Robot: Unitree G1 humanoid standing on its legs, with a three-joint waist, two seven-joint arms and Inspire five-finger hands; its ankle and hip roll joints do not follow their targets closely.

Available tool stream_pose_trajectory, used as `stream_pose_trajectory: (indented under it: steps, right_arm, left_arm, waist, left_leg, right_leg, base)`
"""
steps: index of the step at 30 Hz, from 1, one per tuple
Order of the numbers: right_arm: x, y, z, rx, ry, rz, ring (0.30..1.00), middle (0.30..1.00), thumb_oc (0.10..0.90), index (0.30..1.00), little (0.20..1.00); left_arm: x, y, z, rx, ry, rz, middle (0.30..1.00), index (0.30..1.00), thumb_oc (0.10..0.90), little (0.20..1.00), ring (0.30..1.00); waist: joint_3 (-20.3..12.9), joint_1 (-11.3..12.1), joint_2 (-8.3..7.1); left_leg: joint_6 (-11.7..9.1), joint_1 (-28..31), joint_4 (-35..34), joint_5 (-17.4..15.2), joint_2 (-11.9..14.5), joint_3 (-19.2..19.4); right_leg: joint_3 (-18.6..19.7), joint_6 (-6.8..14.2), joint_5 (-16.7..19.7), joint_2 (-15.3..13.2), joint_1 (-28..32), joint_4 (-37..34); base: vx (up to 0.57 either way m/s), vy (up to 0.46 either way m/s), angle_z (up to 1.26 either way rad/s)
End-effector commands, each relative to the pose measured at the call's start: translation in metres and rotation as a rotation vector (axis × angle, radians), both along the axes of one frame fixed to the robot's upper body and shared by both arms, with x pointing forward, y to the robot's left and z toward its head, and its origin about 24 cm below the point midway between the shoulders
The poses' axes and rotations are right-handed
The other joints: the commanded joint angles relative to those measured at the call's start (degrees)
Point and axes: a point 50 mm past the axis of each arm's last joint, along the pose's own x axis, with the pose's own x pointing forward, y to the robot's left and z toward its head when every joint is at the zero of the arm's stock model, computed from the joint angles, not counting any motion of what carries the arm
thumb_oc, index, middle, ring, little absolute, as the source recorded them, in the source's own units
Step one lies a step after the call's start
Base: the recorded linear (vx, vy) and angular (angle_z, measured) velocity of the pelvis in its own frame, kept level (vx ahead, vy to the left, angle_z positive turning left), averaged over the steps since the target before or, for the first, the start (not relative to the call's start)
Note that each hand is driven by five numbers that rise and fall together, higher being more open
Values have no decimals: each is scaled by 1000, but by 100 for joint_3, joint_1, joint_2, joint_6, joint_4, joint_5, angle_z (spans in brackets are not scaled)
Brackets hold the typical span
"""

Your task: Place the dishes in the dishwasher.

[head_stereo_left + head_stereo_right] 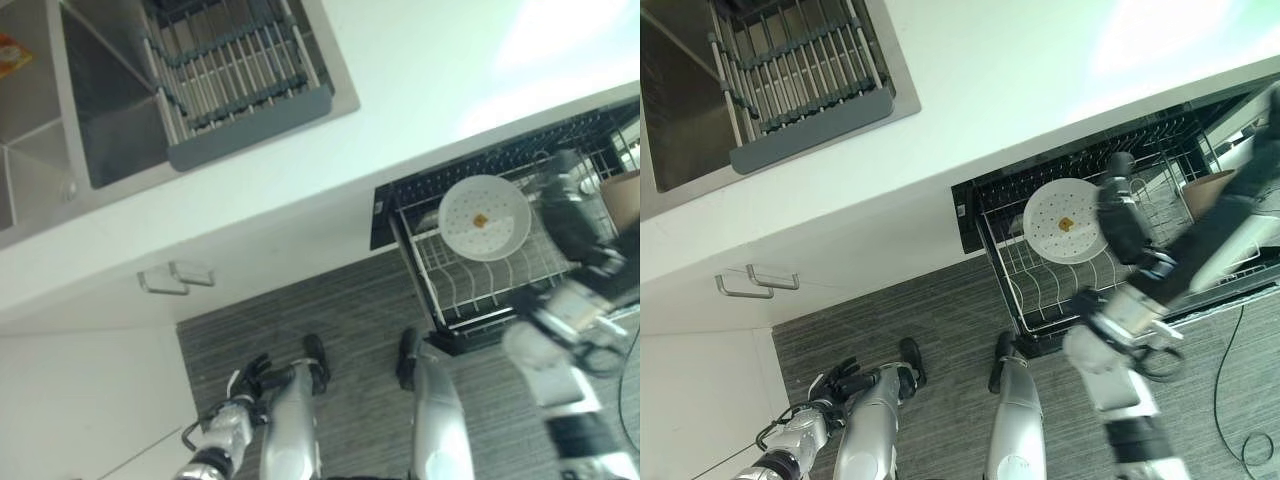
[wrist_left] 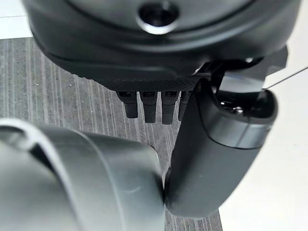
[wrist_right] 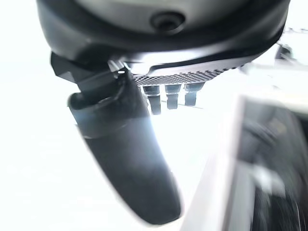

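Hanging low beside the robot over the grey striped floor [image 1: 940, 320], the left hand [image 1: 247, 378] holds nothing; its wrist view shows the fingers [image 2: 144, 106] lightly curled and relaxed, apart from the thumb. Farther out, the right hand [image 1: 1118, 215] reaches over the pulled-out dishwasher rack [image 1: 1040, 290], to the right of a white plate [image 1: 1065, 220] that stands tilted among the white wire tines. The plate shows a small brownish speck near its middle. The right hand's fingers [image 3: 166, 96] are spread and clear of the plate, and its wrist view is washed out with white. Just past the right hand, at the far right of the rack, sits a tan, cup-like object [image 1: 1205, 190]. Behind the rack runs the dark dishwasher opening [image 1: 480, 160], under the edge of the white desk [image 1: 420, 80]. Two metal handles [image 1: 178, 277] show on the white cabinet front. Farthest away, a steel sink [image 1: 90, 110] is set into the desk, with a grey dish-drying rack [image 1: 235, 75] lying across it.
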Motion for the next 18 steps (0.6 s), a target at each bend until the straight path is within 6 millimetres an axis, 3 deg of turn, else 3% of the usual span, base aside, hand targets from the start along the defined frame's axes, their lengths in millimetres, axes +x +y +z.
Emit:
stream_pose_trajectory:
  steps: [1,4,8,11,15,18]
  right_arm:
    - [-36,-40,0,283,-302,-210,900,900,800,900,900]
    - [-54,-66,-19,312,-246,-370,900,900,800,900,900]
    - [-79,-107,-55,545,-220,-492,900,900,800,900,900]
    - [-97,-128,-96,701,-121,-617,900,900,800,900,900]
    - [-111,-136,-141,902,14,-674,900,900,800,900,900]
    - [-104,-126,-172,1021,204,-631,900,900,800,900,900]
  left_arm:
    - [-84,3,-38,14,287,-13,900,900,800,900,900]
    - [-83,10,-37,18,290,0,900,900,800,900,900]
    - [-78,18,-36,13,304,23,900,900,800,900,900]
    - [-68,16,-34,18,304,20,900,900,800,900,900]
    - [-58,7,-33,14,305,1,900,900,800,900,900]
    - [-55,-3,-34,-9,300,-8,900,900,800,900,900]
  waist:
    - [-70,-385,-101]
    - [-70,-501,-164]
    - [-70,-634,-236]
    - [-70,-674,-234]
    - [-70,-639,-175]
    - [-70,-570,-85]
  left_leg:
    - [414,524,-722,-193,-397,335]
    - [398,565,-722,-221,-358,443]
    - [328,597,-665,-264,-253,567]
    - [285,603,-580,-293,-180,645]
    - [240,561,-542,-262,-129,695]
    - [220,517,-593,-187,-128,686]
  right_leg:
    - [-179,-22,-1295,386,16,1287]
    - [-148,17,-1253,419,24,1207]
    - [-122,42,-1219,466,62,1063]
    - [-128,18,-1226,460,75,1077]
    - [-150,-8,-1222,409,33,1125]
    - [-165,-42,-1209,373,-31,1156]
  base:
    - [-32,-45,-7]
    - [-18,-39,-21]
    - [-17,-33,-34]
    - [-2,0,-18]
    - [4,19,-5]
    - [13,43,-2]
